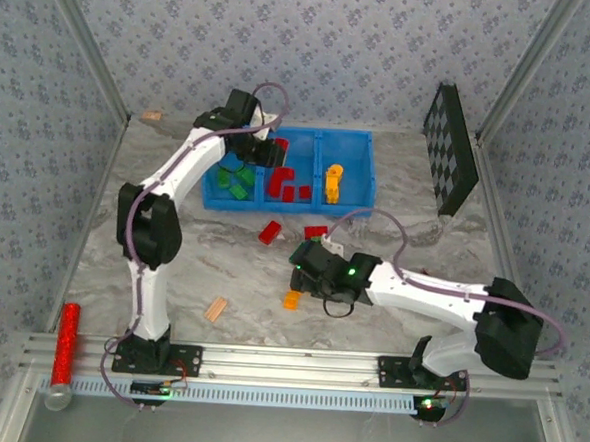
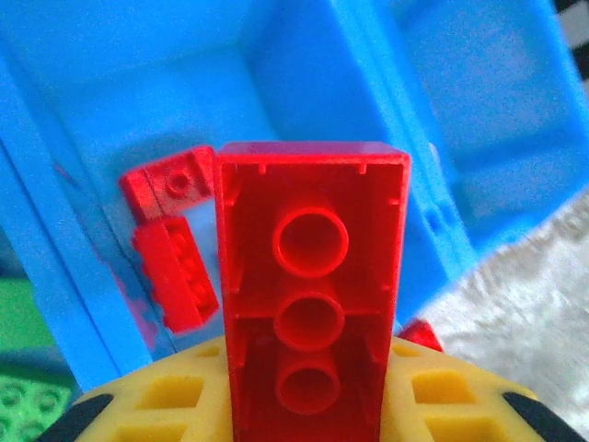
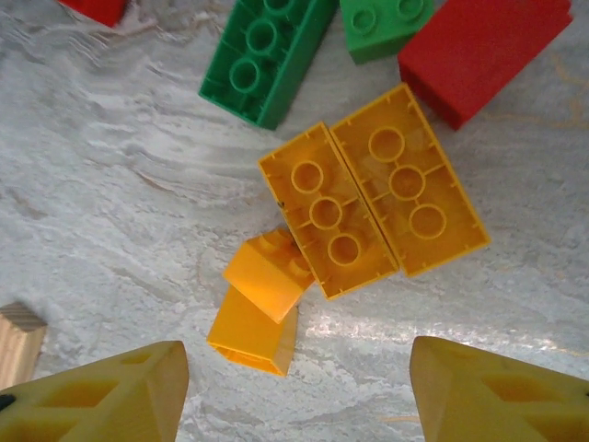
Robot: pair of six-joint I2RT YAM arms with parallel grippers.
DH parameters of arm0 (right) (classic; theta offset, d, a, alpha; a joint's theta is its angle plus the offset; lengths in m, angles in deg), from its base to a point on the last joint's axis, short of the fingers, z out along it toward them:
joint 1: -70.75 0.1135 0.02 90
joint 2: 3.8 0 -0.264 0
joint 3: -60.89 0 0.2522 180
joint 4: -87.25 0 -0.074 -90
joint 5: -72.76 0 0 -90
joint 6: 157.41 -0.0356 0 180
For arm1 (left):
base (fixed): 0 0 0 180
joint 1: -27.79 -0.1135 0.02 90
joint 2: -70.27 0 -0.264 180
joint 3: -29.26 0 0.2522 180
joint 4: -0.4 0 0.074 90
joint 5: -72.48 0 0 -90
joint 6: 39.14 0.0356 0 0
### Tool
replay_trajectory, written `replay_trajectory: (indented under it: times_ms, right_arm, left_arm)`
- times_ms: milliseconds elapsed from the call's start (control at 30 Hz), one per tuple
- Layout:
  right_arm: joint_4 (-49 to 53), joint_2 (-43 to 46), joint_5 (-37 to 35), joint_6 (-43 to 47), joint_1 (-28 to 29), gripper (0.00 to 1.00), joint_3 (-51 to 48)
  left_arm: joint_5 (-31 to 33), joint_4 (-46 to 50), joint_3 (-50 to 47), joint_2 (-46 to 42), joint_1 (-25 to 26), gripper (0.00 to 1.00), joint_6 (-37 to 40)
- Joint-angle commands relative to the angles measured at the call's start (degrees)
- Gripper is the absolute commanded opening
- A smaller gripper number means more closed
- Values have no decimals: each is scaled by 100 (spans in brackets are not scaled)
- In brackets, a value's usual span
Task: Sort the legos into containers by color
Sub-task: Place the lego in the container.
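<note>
Marble counter [image 1: 223, 257] has loose legos [image 3: 368, 193] (orange, green, red) under right end effector [image 3: 296, 359], jaws wide, empty. Containers [image 1: 310, 132] partly filled by color. Left end effector [image 2: 308, 396] grips red brick [image 2: 313, 276] above red compartment. Maybe halfway.

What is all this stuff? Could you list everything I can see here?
bin: one, bright blue, three compartments, far middle of the table
bricks in bin: several green left, several red middle, yellow right
loose bricks: four orange, two green, two red, on the table before the bin
wooden blocks: two, tan, one near-left, one far-left
cylinder: one, glittery red, near-left rail
checkered board: one, black-and-white, right wall
left gripper: shut on a red brick over the middle compartment
right gripper: open above the orange bricks
</note>
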Motion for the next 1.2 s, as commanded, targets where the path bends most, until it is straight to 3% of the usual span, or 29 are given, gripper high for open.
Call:
replay_trajectory:
  times_ms: [0, 167, 500, 900, 1167]
  right_arm:
    - [-42, -425, -145, -308, 120, 70, 342]
    - [-232, -915, 65, -256, 351, 73, 587]
    - [-14, -1578, 435, -46, 389, 74, 1029]
    - [239, -1903, 970, 38, 364, 72, 1130]
    - [160, -2113, 1182, 205, 287, 63, 1165]
  left_arm:
    - [612, 591, 758, 595, 68, 22, -30]
    - [1212, 1157, 1710, 1287, 107, 21, 112]
    - [1954, 1408, 2108, 1804, 651, 22, 343]
    - [2194, 1659, 2372, 2225, 871, 23, 319]
    - [2111, 1677, 2370, 2253, 898, 36, 293]
